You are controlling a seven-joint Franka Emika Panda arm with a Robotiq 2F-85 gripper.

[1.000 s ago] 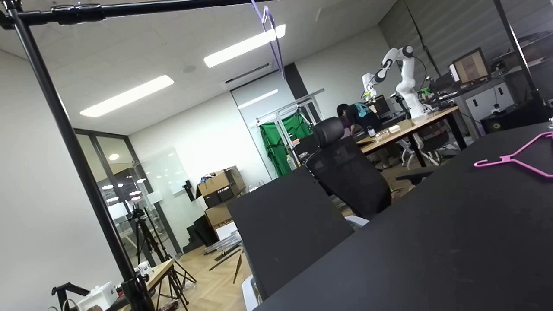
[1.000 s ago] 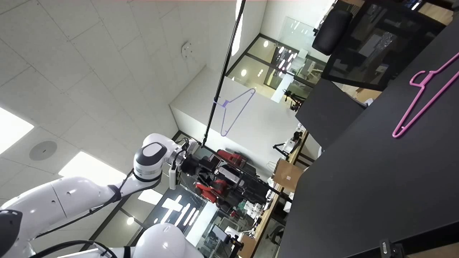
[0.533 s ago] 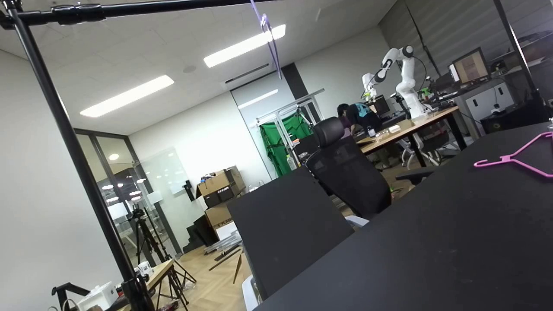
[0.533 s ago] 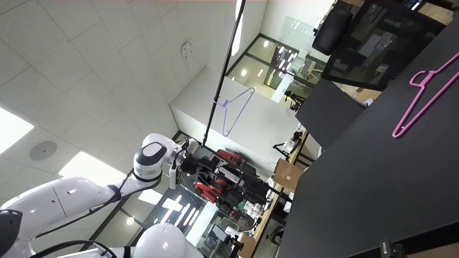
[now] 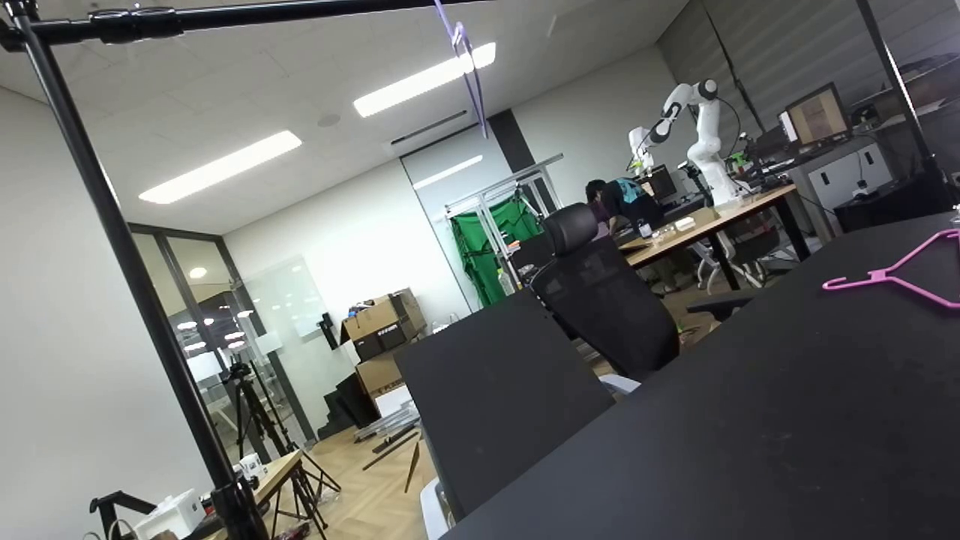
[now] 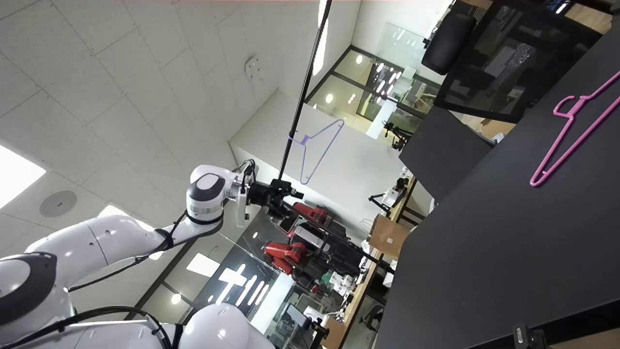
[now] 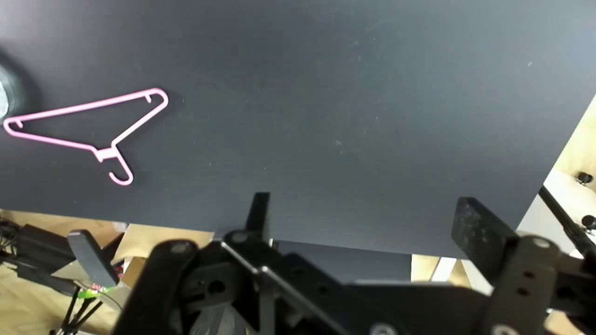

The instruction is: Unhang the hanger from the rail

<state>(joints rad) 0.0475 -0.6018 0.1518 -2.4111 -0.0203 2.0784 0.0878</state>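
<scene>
The purple hanger (image 6: pixel 304 140) hangs by its hook on the black rail (image 6: pixel 307 77) in an exterior view. The hanger also shows nearly edge-on (image 5: pixel 459 36) under the rail (image 5: pixel 300 11), with its hook out of frame there. My gripper (image 6: pixel 293 206) is apart from the hanger and overlaps the rail's near-corner end in the picture; whether it touches the rail I cannot tell. In the wrist view the gripper's fingers (image 7: pixel 365 207) are wide apart with nothing between them. The purple hanger is out of the wrist view.
A pink hanger (image 7: pixel 107 153) lies on the black table (image 7: pixel 349 93); it also shows in both exterior views (image 5: pixel 881 277) (image 6: pixel 574 114). A black upright pole (image 5: pixel 124 240) joins the rail. An office chair (image 5: pixel 600 300) stands behind the table.
The arm has moved upward in the picture, bringing the gripper nearer the rail's lower end and the hanger. The hanger swung slightly on the rail and is now almost still.
</scene>
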